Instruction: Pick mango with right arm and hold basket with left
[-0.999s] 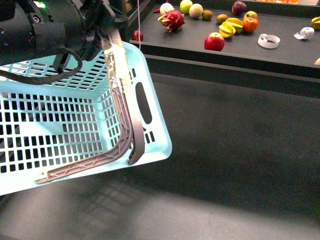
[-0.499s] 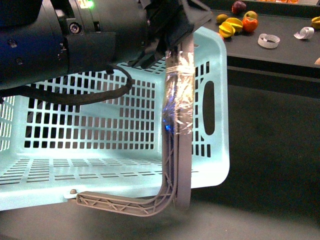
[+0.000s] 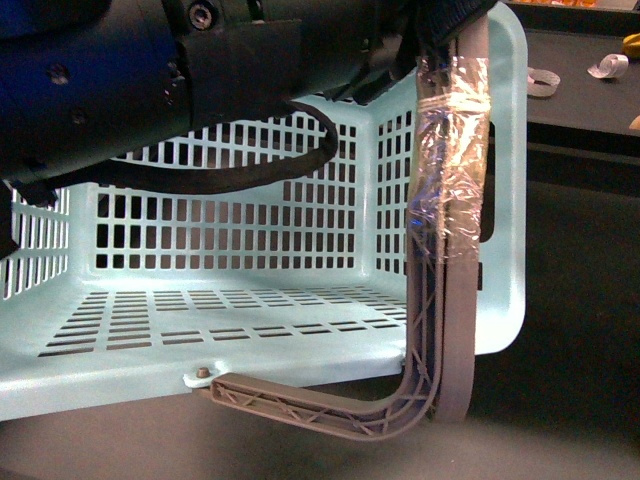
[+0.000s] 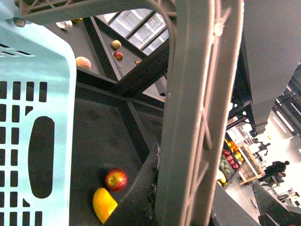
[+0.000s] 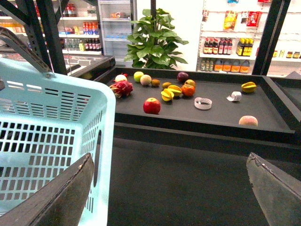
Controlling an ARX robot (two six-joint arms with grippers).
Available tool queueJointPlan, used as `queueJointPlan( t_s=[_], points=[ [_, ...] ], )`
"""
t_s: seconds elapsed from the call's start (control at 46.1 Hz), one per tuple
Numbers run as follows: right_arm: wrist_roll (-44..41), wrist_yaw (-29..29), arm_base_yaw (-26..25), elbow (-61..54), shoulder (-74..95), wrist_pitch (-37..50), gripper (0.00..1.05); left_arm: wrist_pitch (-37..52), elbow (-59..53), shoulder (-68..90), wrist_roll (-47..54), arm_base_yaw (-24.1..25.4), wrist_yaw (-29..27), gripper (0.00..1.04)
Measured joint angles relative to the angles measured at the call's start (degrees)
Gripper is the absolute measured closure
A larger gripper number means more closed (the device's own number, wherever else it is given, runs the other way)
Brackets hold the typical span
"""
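The turquoise basket (image 3: 505,200) hangs tilted close in front of me and fills the front view. My left gripper (image 3: 445,35) is shut on its taped grey-brown handle (image 3: 450,200), with the bulky black and blue left arm (image 3: 150,80) above it. In the left wrist view the handle (image 4: 197,117) runs between the jaws. My right gripper (image 5: 169,197) is open and empty, high over the dark floor, beside the basket (image 5: 51,141). A ridged yellow star fruit lies far off at the right end of the black tray (image 5: 263,129).
The tray holds a red apple (image 5: 151,105), star fruits (image 5: 167,94), a dragon fruit (image 5: 121,88), a peach (image 5: 248,120) and tape rolls (image 5: 203,103). The left wrist view shows an apple (image 4: 116,179) beside a yellow-orange fruit (image 4: 104,203). Shop shelves stand behind.
The basket and left arm have swung up and to the right, closer to the front camera. They now hide most of the fruit tray. The grip on the handle holds.
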Motion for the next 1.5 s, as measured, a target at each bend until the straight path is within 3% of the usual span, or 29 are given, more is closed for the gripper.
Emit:
queueJointPlan(
  t_s=[0.369, 0.977, 1.498],
  points=[
    [0.02, 0.0, 0.0, 0.0, 0.0, 0.0, 0.08, 3.43, 2.78, 6.43, -1.84, -2.23, 6.56, 0.95],
    [0.02, 0.0, 0.0, 0.0, 0.0, 0.0, 0.08, 10.34, 8.44, 15.58, -5.31, 0.17, 14.32, 0.95],
    [0.02, 0.0, 0.0, 0.0, 0.0, 0.0, 0.08, 10.38, 9.38, 18.23, -5.49, -0.2, 14.88, 0.95]
  ],
)
